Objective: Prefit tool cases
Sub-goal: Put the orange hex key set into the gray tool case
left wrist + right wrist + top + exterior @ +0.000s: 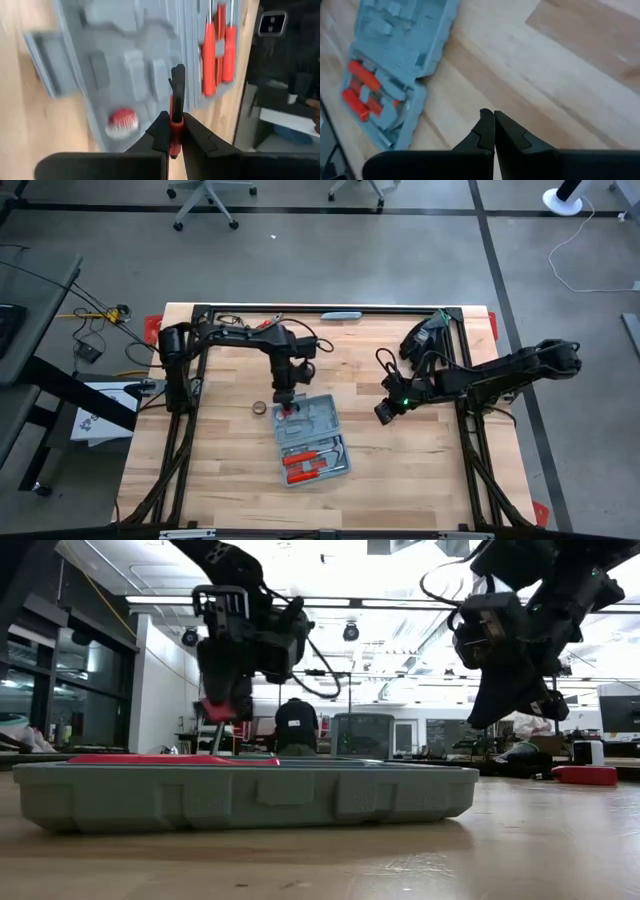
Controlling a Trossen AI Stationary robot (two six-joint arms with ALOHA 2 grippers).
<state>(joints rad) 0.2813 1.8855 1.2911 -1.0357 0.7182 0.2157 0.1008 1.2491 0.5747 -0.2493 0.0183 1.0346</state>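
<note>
Grey-blue plastic, the open tool case [312, 440] lies flat near the middle of the wooden table [420, 470], with red-handled tools [303, 464] seated in its near half. Directly above the case's far half hangs the left gripper [286, 404], its fingers pinched on a thin red-and-black tool [175, 107] that points down toward the moulded slots. Off to the case's right, well apart from it, the right gripper [385, 412] hovers over bare wood with its fingers pressed together, empty.
</note>
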